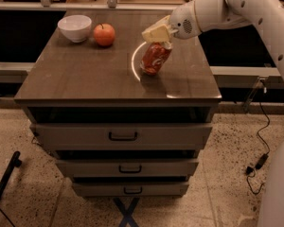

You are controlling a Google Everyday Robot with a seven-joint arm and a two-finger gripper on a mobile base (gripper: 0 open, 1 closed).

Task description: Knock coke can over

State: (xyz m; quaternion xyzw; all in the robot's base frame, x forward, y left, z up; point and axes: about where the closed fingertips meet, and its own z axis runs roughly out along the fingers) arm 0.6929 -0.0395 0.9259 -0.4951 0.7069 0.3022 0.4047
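Speckled floor (227,174) surrounds a dark wooden desk (85,74) with three drawers (123,136) beneath its top.

Camera view, task item: the coke can (155,58) sits at about 3 o'clock from the middle of the desk top. It is tilted, with its top leaning toward 1 o'clock and its lower edge on the wood. The claw (156,33) sits at 12 o'clock of the can, against its top. The white arm (246,8) reaches in from 2 o'clock. The claw is clenched on the can.

Handling, as a judgement: the can is thin metal, stiff but easily dented, smooth-sided and likely to roll once flat. Its weight depends on its fill, which is not visible. It is already grasped high on the body, near the rim, and held tilted.

Containers: a white bowl (75,27) stands at 10 o'clock on the desk top, with nothing visible inside it. An apple (104,34) lies just beside the bowl at its 3 o'clock, outside it. All three drawers are shut and their contents are hidden.
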